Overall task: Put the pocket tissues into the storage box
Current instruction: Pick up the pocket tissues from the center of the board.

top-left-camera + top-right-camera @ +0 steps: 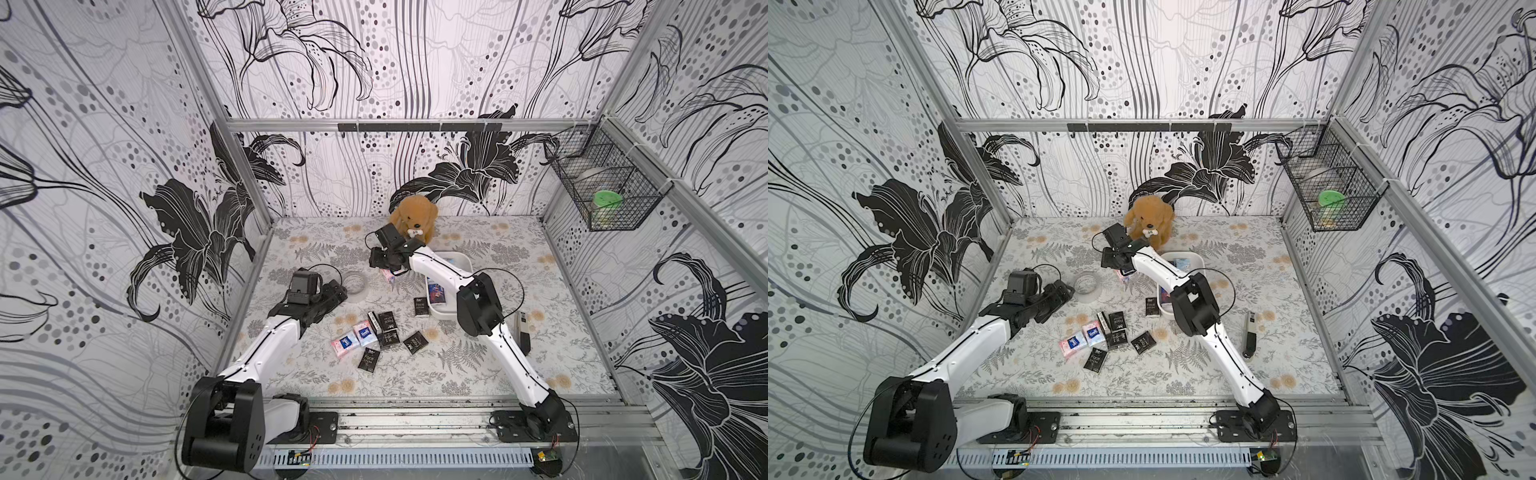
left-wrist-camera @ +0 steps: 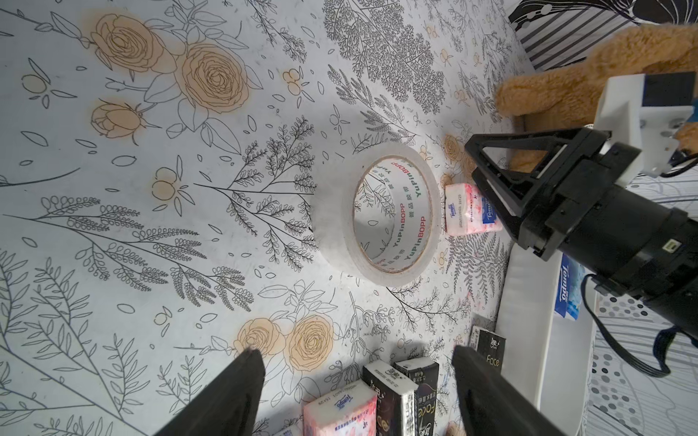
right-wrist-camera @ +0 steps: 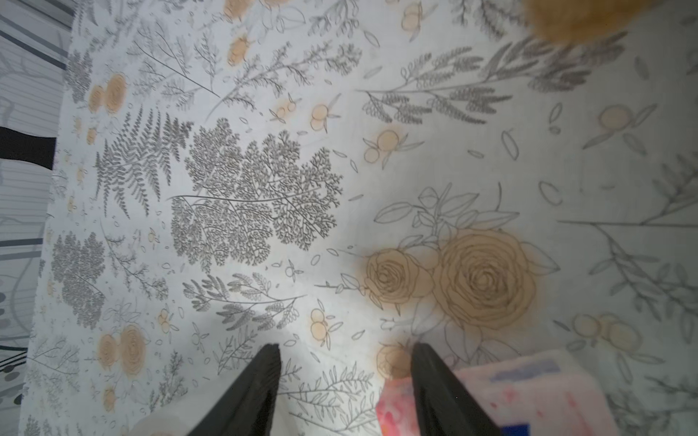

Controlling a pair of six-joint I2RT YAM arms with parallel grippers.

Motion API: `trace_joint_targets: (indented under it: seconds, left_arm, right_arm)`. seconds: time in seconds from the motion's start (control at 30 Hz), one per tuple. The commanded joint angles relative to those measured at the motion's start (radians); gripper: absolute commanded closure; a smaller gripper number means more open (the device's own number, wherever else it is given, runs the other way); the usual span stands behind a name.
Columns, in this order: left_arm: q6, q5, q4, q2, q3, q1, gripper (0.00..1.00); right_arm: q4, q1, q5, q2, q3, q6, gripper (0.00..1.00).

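Hovering right gripper [image 3: 346,345]: I see jaws parted, empty.
Pink packet [image 3: 547,394]: one finger overlaps it; my closing could shove it away.

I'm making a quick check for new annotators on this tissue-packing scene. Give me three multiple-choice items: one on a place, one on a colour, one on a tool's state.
1. Where does the tape roll lie?
A) on the table, outside the storage box
B) inside the storage box
C) in the right tool's grip

2. What colour is the packet nearest the right tool?
A) black
B) pink
C) green

3. How does the left tool stand?
A) shut on the tape roll
B) shut, empty
C) open, empty

Answers: 1 A, both top views show it flat on the table; 2 B, both wrist views show its pink wrapper; 3 C, the left wrist view shows its fingers spread and gripping nothing.
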Motion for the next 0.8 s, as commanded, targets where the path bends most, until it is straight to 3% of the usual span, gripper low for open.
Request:
trace_joint_targets:
  seconds: [0.0, 0.37, 0.6, 0.77]
  left_arm:
    - [0.015, 0.009, 0.008, -0.018, 0.013, 0.004, 0.17]
    - [0.012, 0.013, 0.019, -0.020, 0.008, 0.004, 0.17]
    - [0.009, 0.024, 0.029, -0.004, 0.018, 0.004, 0.17]
    - [0.010, 0.026, 0.026, -0.002, 0.019, 0.005, 0.17]
  right_arm:
    - [-0.036, -0.002, -0.022, -0.026, -0.046, 0.021, 0.38]
    - [-0.040, 0.000, 0.017, -0.296, -0.377, -0.040, 0.31]
    - [-0.125, -0.001, 0.085, -0.401, -0.479, 0.021, 0.22]
    - [-0.174, -0.001, 0.144, -0.398, -0.508, 0.041, 0.19]
